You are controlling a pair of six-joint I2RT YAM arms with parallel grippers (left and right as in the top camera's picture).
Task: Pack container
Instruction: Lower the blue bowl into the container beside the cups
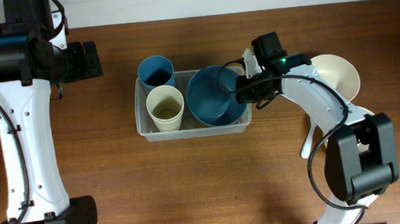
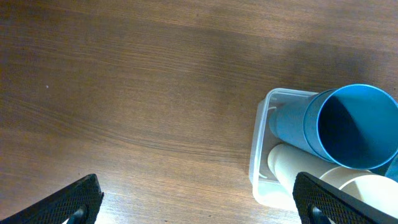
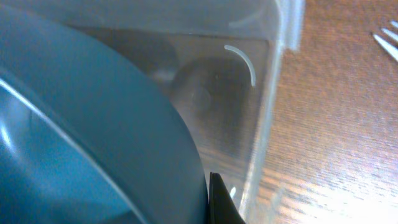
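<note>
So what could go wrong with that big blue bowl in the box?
The blue bowl nearly fills the container's right end, so it could jam or sit crooked against the clear wall. The right gripper seems to pinch the bowl's rim; pulling away while shut might lift the bowl out or drag the container. The bowl sits right beside the cream cup and blue cup, so a push could tip them.

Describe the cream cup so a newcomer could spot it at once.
Start at the clear container in the middle of the wooden table. Two cups sit in its left end; the cream cup is the one nearer the robot. Its neighbours, the blue cup and blue bowl, are both blue.
</note>
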